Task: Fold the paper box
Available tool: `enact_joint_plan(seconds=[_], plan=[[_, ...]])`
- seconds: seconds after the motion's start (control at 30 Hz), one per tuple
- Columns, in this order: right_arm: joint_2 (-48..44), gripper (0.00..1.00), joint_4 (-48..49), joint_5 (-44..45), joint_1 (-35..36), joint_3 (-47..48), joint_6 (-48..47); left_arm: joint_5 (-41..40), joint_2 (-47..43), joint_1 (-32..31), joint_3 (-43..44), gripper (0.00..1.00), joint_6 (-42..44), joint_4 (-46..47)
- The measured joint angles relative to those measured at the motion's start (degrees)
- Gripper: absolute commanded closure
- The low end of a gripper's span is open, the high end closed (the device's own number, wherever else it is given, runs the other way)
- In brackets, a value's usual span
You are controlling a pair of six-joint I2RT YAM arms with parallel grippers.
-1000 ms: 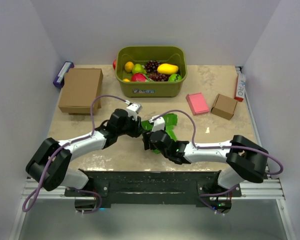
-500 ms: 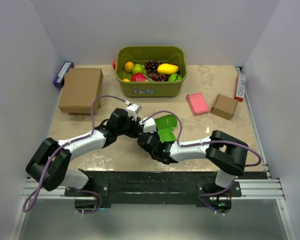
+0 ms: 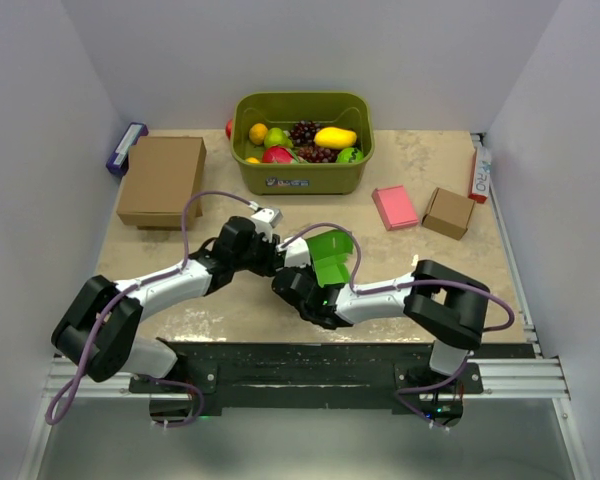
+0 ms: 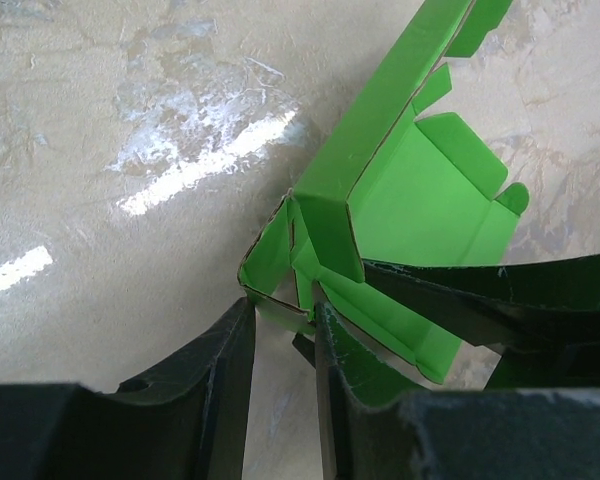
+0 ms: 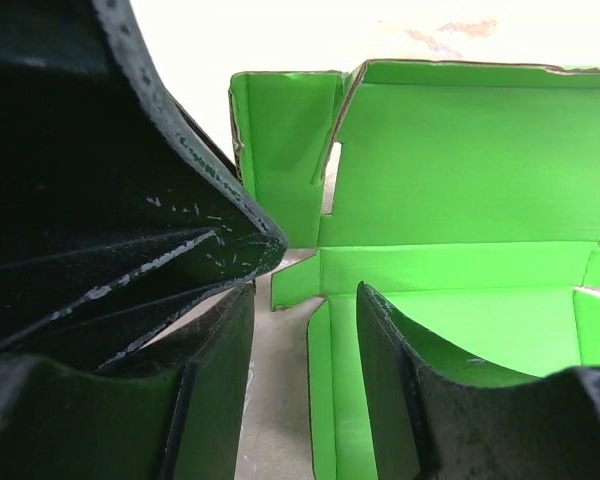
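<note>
The paper box is a bright green creased sheet, half raised, lying in the middle of the table just right of both grippers. In the left wrist view my left gripper is shut on a folded corner flap of the paper box, which spans the gap between its fingertips. In the right wrist view my right gripper is open and straddles a low side wall of the paper box. One finger rests inside on the green floor, the other stands outside on the table. In the top view the left gripper and the right gripper nearly touch.
An olive bin of toy fruit stands at the back centre. A large brown cardboard box sits at the back left with a blue item behind it. A pink flat box, a small brown box and a red-white carton lie at the right.
My right arm has swung in toward the left gripper and its jaws have narrowed. A green panel of the box now stands up brighter and higher. The left arm has not moved.
</note>
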Motion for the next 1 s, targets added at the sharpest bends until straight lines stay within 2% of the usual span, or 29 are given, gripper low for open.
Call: enact_joint_plan(seconds=[0.3, 0.57, 0.67, 0.7, 0.77, 0.8, 0.87, 0.9, 1.0], plan=[[1.16, 0.68, -1.07, 0.72, -0.26, 0.37, 2.71, 0.17, -0.63, 0.07, 0.11, 1.00, 0.13, -0.39], [1.14, 0.70, -1.38, 1.90, -0.90, 0.22, 4.55, 0.17, -1.42, 0.07, 0.13, 1.00, 0.28, -0.55], [0.94, 0.66, -2.12, 1.97, -1.25, 0.22, 4.87, 0.13, -1.49, 0.07, 0.13, 1.00, 0.48, -0.76], [0.70, 0.65, -2.60, 1.97, -1.27, 0.20, 4.96, 0.09, -1.62, 0.07, 0.13, 0.91, 0.48, -0.94], [-0.87, 0.61, -3.50, 1.88, -1.27, -0.20, 5.01, -0.04, -2.08, 0.07, 0.22, 0.83, 0.44, -1.29], [-2.36, 0.60, -3.98, 1.86, -1.27, -0.66, 5.03, -0.07, -2.36, 0.07, 0.33, 0.74, 0.24, -1.36], [-6.36, 0.55, -4.63, 1.55, -1.29, -1.55, 5.09, -0.07, -3.28, 0.07, 0.76, 0.63, -0.33, -1.36], [-8.81, 0.53, -5.03, 1.27, -1.31, -2.01, 5.09, -0.04, -3.63, 0.07, 0.98, 0.53, -0.59, -1.18], [-15.47, 0.49, -6.19, 0.15, -1.79, -2.38, 5.18, 0.44, -4.17, 0.07, 1.36, 0.38, -2.34, 0.72]])
